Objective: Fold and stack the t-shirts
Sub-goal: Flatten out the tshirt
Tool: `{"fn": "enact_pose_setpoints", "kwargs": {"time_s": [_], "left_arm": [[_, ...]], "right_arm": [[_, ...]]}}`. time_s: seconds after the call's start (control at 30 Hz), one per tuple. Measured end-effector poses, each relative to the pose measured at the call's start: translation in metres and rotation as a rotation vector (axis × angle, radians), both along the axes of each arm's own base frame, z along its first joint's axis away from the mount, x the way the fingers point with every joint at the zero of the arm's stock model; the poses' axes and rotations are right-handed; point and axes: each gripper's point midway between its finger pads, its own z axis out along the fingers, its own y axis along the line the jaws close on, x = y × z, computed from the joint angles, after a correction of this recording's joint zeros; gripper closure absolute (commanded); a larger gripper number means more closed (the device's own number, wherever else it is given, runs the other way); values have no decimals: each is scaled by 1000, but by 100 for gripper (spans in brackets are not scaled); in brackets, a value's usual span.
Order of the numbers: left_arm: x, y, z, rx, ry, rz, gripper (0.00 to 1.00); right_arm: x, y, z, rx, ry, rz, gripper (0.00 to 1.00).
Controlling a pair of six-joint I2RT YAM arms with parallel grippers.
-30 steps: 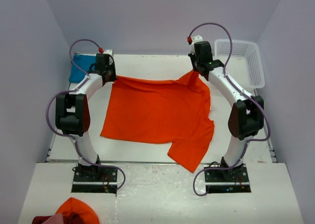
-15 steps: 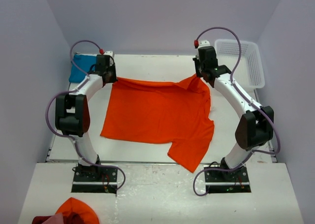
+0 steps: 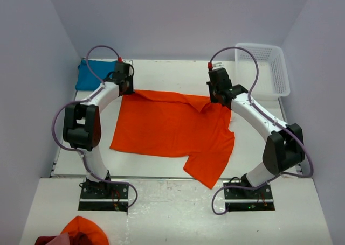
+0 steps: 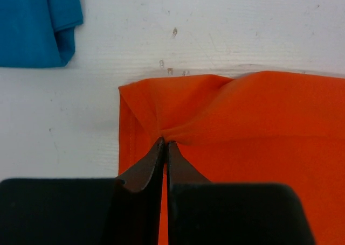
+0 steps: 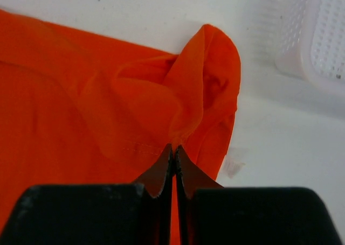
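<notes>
Table (image 3: 167, 68), orange t-shirt (image 3: 172, 127): far edge now nearer.

Two white arms (image 3: 102, 97) w/ black joints (image 3: 81, 127), looping purple cables (image 3: 234, 47), red connector tips (image 3: 119, 58); black tapered end effector fingers (image 4: 141, 172).

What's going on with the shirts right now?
Both arms are on the orange t-shirt, which lies spread on the table. The left gripper and right gripper each have their jaws pinched shut on a far corner of it, fabric bunched at the tips. It looks mostly unfolded. The teal t-shirt sits apart at the far left corner, untouched.
</notes>
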Motion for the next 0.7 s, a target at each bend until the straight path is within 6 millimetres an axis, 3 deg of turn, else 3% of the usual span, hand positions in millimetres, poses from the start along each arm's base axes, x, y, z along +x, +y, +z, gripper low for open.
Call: {"fn": "enact_pose_setpoints", "kwargs": {"time_s": [0.47, 0.7], "left_arm": [[-39, 24, -10, 168, 137, 102, 98], [-46, 28, -11, 193, 160, 124, 97]], "right_arm": [[-53, -5, -16, -25, 56, -56, 100], [-75, -1, -31, -45, 102, -58, 100]]}}
